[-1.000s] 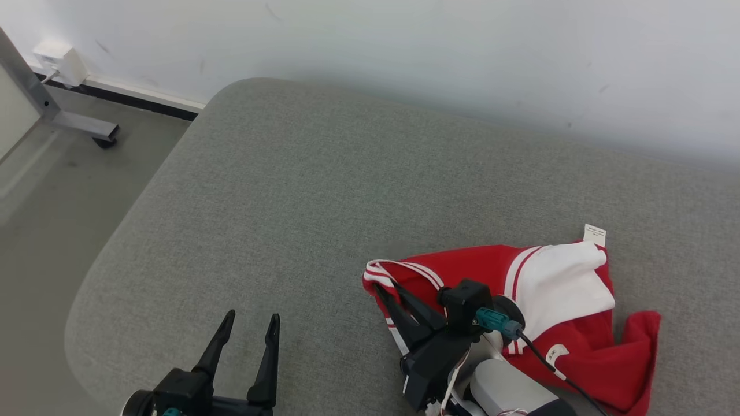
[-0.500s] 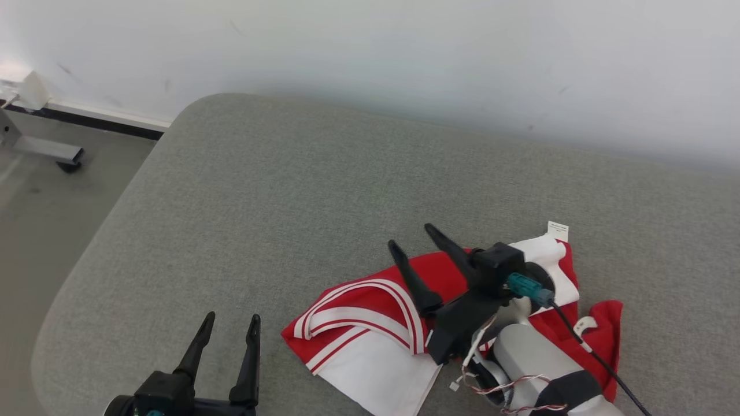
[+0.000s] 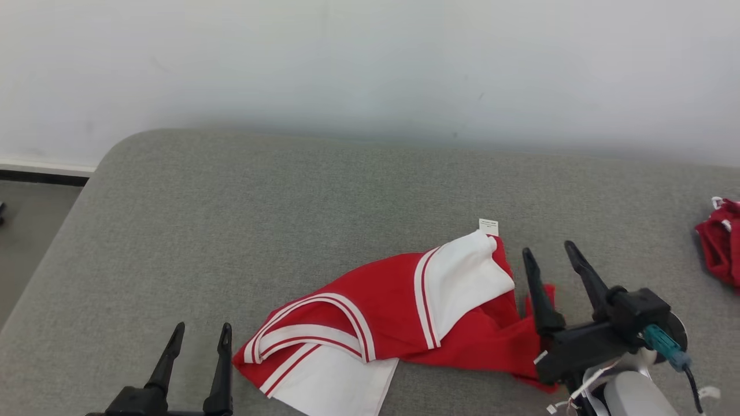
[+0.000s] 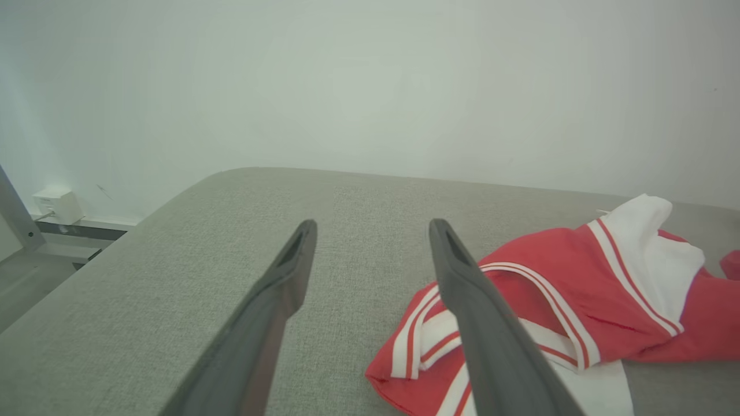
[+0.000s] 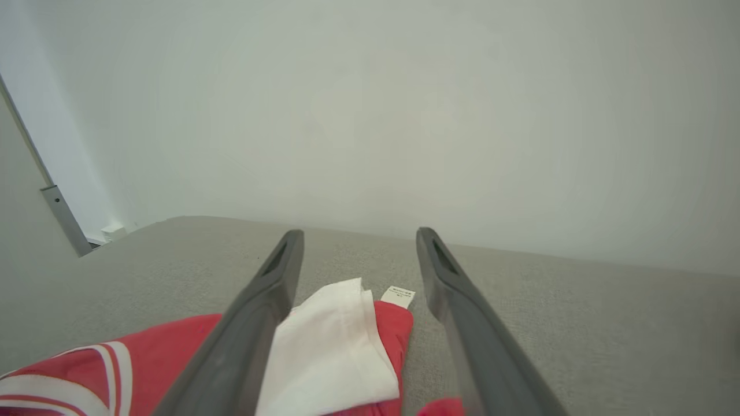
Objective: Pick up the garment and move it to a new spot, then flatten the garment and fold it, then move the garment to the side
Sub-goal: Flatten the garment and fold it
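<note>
- Garment (image 3: 404, 306) lies crumpled on the grey cushion (image 3: 260, 202), at 9 o'clock from my right gripper (image 3: 548, 248).
- Right gripper wide, empty. Left gripper (image 3: 202, 327) likewise, at garment's 8 o'clock.
- Looks light, limp, not slippery; I'd pinch the striped edge (image 3: 312, 341).

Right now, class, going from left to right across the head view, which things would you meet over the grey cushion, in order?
left gripper, open → red and white garment → right gripper, open, at the garment's right end → another red cloth at the picture's right edge.
</note>
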### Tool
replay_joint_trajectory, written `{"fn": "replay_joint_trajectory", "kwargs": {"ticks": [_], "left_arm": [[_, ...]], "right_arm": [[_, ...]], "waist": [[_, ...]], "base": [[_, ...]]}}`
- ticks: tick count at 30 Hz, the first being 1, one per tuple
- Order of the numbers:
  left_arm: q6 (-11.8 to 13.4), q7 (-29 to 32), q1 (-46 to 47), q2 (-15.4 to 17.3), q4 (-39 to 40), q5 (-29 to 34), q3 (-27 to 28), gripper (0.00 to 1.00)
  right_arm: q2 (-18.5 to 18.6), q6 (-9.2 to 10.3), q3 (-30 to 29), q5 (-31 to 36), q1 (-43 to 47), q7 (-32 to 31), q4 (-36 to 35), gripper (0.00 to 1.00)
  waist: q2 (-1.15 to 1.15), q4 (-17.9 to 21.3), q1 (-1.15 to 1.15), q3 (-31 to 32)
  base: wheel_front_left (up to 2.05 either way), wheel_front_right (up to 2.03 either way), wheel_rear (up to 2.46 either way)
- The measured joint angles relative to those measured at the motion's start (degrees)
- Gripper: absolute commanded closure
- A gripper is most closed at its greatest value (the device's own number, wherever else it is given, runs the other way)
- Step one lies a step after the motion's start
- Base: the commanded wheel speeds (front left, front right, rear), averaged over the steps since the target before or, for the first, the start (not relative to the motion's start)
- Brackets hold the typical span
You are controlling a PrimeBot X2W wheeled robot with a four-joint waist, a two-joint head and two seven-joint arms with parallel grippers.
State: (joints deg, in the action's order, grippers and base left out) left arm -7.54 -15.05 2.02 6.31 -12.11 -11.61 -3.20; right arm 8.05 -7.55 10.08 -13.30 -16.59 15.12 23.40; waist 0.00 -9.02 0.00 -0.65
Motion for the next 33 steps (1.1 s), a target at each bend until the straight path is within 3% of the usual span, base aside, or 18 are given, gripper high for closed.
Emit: {"fn": "replay_joint_trajectory", "kwargs": {"ticks": [13,29,33], "left_arm": [[0.0,0.0,-1.2,0.5,1.2,0.6,1.2,0.0],[0.0,0.0,-2.1,0.8,3.1,1.4,1.6,0.0],[0.0,0.0,-2.1,1.1,2.3,1.4,-1.0,0.0]], "right_arm": [[-2.8,0.0,-9.8,1.6,14.1,0.0,-9.9,0.0],[-4.9,0.0,-11.9,1.8,17.9,0.0,-13.1,0.0],[-5.0,0.0,-11.1,1.8,17.7,0.0,-13.0,0.0]], "waist": [[0.0,4.2,-0.01,1.4],[0.0,5.0,0.0,2.2],[0.0,5.8,0.0,2.2]], "base": [[0.0,0.0,0.0],[0.0,0.0,0.0],[0.0,0.0,0.0]]}}
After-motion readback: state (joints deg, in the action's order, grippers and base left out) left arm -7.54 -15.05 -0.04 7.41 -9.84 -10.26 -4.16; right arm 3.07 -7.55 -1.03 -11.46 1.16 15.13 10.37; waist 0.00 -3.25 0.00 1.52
